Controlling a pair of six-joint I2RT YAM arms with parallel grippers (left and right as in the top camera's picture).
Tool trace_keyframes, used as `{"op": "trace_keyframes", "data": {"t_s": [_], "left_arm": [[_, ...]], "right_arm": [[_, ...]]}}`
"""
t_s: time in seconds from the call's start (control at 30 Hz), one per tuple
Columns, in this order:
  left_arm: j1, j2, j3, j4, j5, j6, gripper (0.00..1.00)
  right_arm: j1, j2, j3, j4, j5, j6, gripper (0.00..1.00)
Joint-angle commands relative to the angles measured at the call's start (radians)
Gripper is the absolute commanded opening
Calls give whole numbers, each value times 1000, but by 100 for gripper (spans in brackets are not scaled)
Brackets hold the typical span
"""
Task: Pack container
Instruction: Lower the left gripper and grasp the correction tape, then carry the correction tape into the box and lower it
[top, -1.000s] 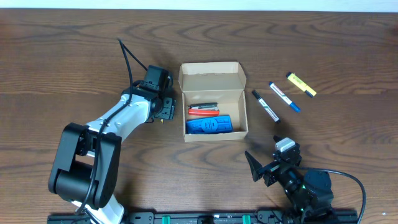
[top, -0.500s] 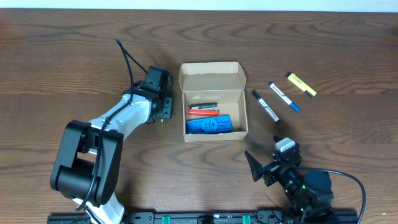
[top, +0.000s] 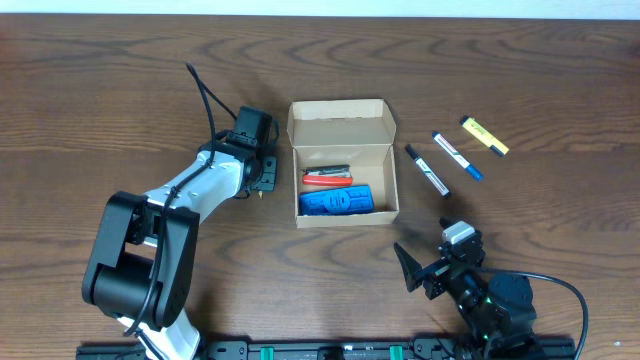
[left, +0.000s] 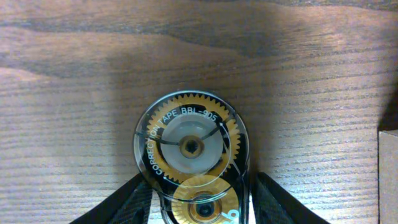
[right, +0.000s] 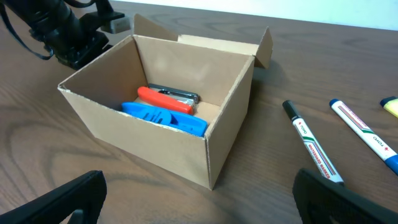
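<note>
Table (top: 120, 60) first: dark wood, w/ the container (top: 346, 222) at its middle and the flap lid (top: 337, 122) standing open on the far side. It's plain cardboard, so we judge it light and matte, not slippery. Edges and corners should be stiff, but the walls will prob. bow if pinched mid-span. We'd take it over a side wall near a corner, or push the flap by its free edge to shut it (the hinge crease looks like the weak spot). Already inside are a blue plastic piece (top: 338, 201) and a red-handled tool (top: 326, 178).

Left gripper (top: 262, 180) sits just beside the box's left wall. Right gripper (top: 420, 272) waits near the table's front edge, close to the box's front right corner, fingers spread wide.

Views differ. Overhead gives the layout, incl. the black marker (top: 427, 170), blue-capped marker (top: 456, 155) and yellow highlighter (top: 484, 136) to the right. Right wrist view adds the box's depth and how low the contents lie. Only the left wrist view shows the correction tape (left: 191, 155), between that gripper's fingers (left: 134, 202); we can't tell if they press on it.
</note>
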Motion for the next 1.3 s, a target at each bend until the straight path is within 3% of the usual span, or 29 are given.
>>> {"op": "trace_keyframes", "data": {"t_s": [0.0, 0.27, 0.47, 0.7, 0.93, 1.27], "left_arm": [[4, 33, -12, -6, -11, -13, 53], [4, 32, -5, -7, -11, -35, 36], [4, 2, 29, -10, -22, -34, 33], [4, -114, 122, -105, -137, -15, 33], [-10, -276, 197, -166, -107, 95, 32], [-168, -364, 200, -161, 112, 383, 30]], "right_arm": [[19, -5, -5, -1, -5, -8, 99], [19, -5, -5, -1, -5, -8, 99], [19, -5, -5, -1, -4, -8, 99], [19, -5, -5, -1, -5, -8, 99], [19, -5, -5, -1, -4, -8, 99], [19, -5, -5, -1, -5, -8, 99]]}}
